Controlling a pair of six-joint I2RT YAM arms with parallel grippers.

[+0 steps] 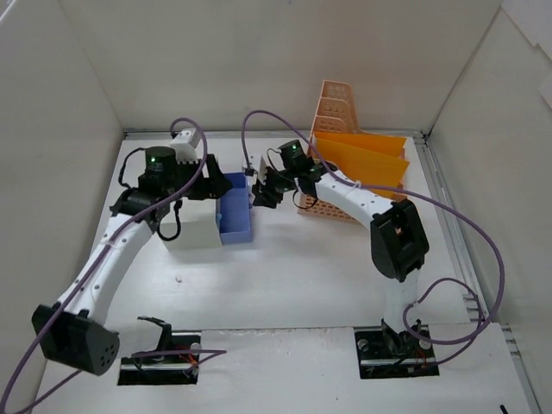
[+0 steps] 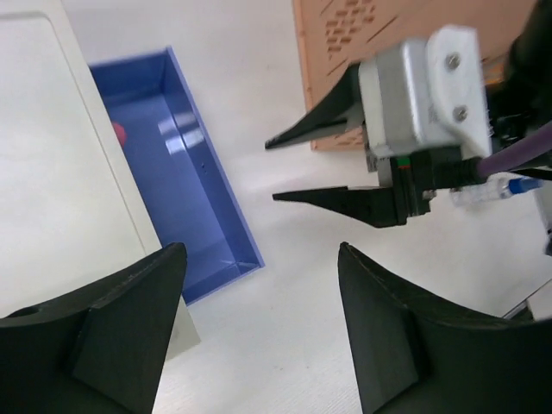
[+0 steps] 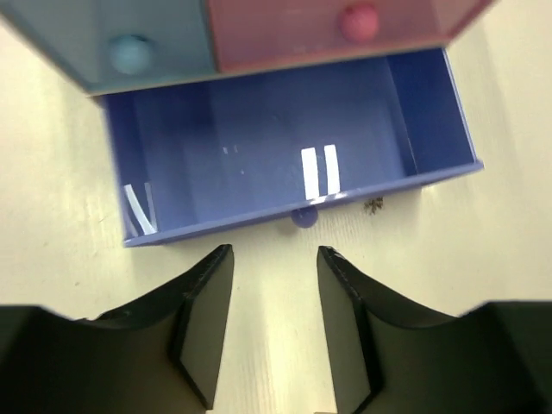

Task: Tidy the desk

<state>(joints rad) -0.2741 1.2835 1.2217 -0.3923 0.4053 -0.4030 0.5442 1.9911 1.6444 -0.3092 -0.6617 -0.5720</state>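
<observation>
white desk (image 1: 297, 280) under both arms, blue drawer (image 3: 285, 164) open on the little drawer unit (image 1: 191, 226), right gripper (image 3: 272, 259) parted, empty, right by its knob (image 3: 302, 216), left gripper (image 2: 259, 280) pretty wide, empty, close by

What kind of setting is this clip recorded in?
Probably a robot test cell staged as an office: a white desk walled by plain panels, holding a small drawer unit and an orange file rack.
</observation>
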